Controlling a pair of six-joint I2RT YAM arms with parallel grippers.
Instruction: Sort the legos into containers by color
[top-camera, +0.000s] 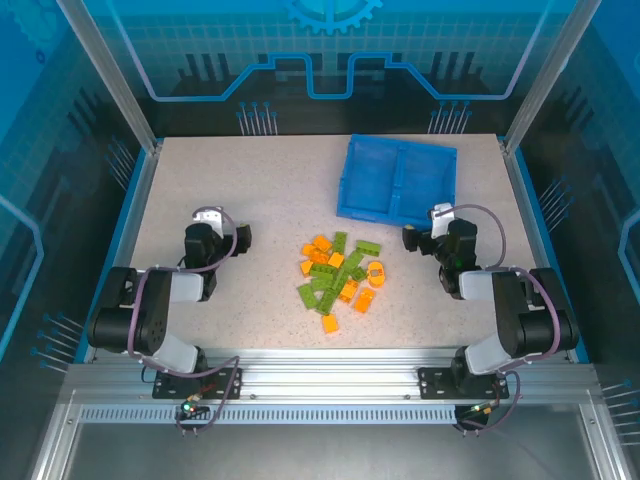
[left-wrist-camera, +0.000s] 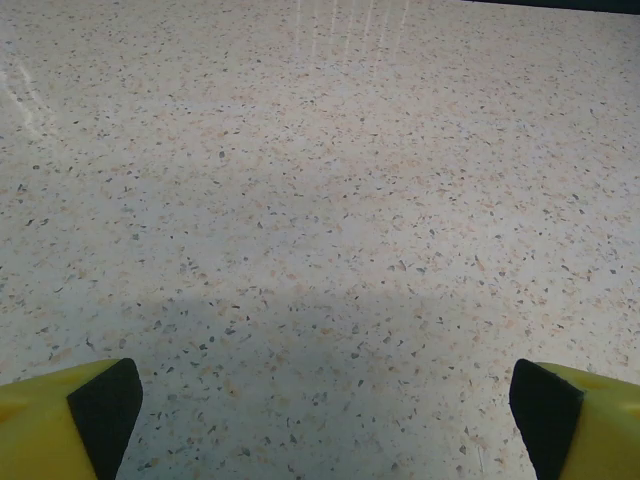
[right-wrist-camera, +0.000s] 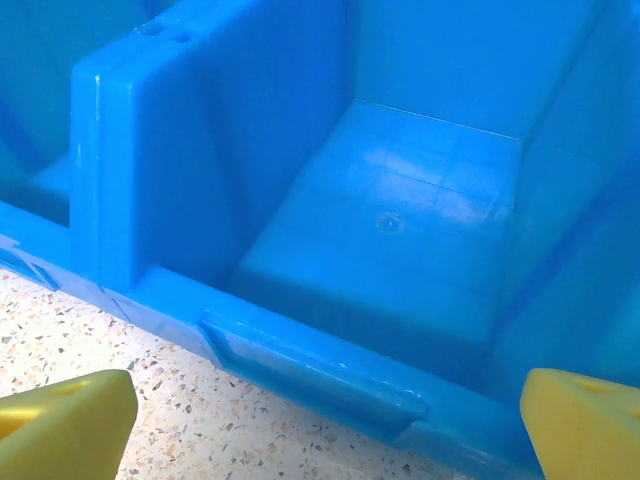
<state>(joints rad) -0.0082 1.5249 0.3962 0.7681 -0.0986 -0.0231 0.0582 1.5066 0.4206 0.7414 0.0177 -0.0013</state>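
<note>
Blue tray (top-camera: 345, 190), 2 containers (top-camera: 425, 180), legos (top-camera: 338, 265) heaped outside on table (top-camera: 230, 170)

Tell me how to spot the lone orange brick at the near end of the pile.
On the speckled table, find the heap of orange and green legos in front of the blue tray. At the heap's end farthest from the tray lies one orange brick; its closest neighbours are lime green.
</note>
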